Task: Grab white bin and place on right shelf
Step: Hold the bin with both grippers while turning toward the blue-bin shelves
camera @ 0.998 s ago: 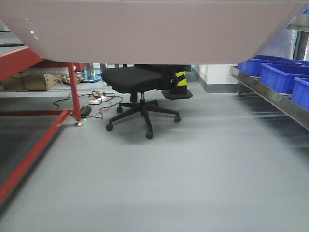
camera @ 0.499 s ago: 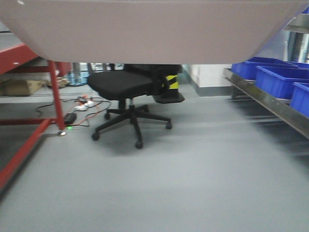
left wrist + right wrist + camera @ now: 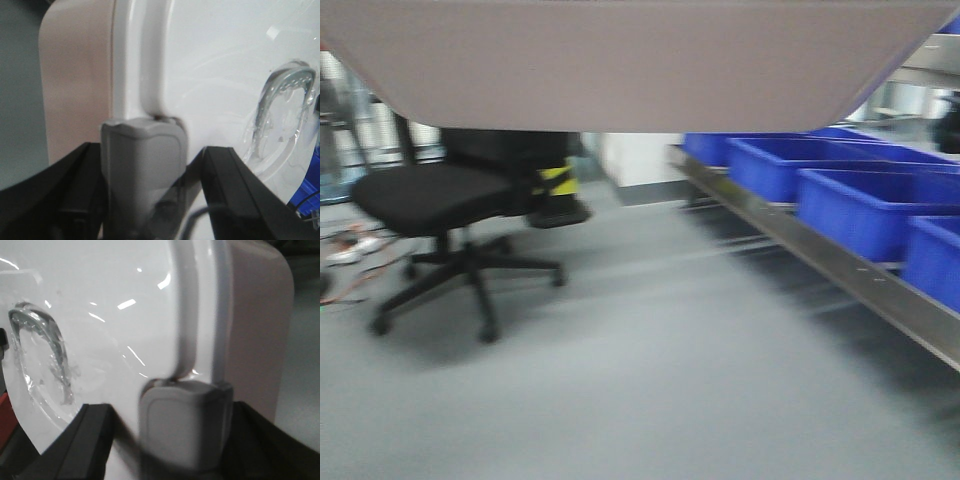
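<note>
While my left fingers [image 3: 75,187] and right fingers [image 3: 87,440] clamp the white bin [image 3: 620,70], I'd keep it level approaching the right shelf [image 3: 850,275].

Pretty plain workshop room here. Smooth grey floor [image 3: 650,380] with a dull sheen and a soft shadow under the black office chair [image 3: 430,200], which stands on its five-star castor base at the left. Just behind the chair is a black-and-yellow striped thing [image 3: 555,180], too blurry to tell what it is. Some cables [image 3: 350,275] trail on the floor at the far left. The back wall [image 3: 640,155] is white with a grey skirting. A row of blue bins [image 3: 850,205] runs down the right side.
</note>
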Tool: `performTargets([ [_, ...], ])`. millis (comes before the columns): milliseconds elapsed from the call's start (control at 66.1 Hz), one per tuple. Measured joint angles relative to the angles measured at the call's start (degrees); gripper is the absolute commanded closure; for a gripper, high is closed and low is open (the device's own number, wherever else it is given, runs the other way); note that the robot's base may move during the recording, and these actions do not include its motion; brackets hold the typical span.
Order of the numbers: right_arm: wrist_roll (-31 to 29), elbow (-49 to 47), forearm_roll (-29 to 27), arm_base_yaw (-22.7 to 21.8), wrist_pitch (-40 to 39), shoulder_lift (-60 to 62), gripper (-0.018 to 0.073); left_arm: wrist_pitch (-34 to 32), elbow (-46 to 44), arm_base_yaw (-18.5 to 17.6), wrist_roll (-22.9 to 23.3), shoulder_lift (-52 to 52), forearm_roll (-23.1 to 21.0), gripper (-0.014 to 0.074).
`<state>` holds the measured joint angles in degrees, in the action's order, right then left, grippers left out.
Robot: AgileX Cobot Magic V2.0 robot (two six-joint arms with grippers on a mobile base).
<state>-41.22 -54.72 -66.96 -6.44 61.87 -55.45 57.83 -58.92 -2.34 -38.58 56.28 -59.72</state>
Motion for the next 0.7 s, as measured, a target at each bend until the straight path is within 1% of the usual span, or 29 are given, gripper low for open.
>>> performTargets([
  [696, 0.0, 0.0, 0.0, 0.0, 0.0, 0.0, 0.0074, 0.0, 0.0, 0.0, 0.0, 0.0, 0.0, 0.0346],
])
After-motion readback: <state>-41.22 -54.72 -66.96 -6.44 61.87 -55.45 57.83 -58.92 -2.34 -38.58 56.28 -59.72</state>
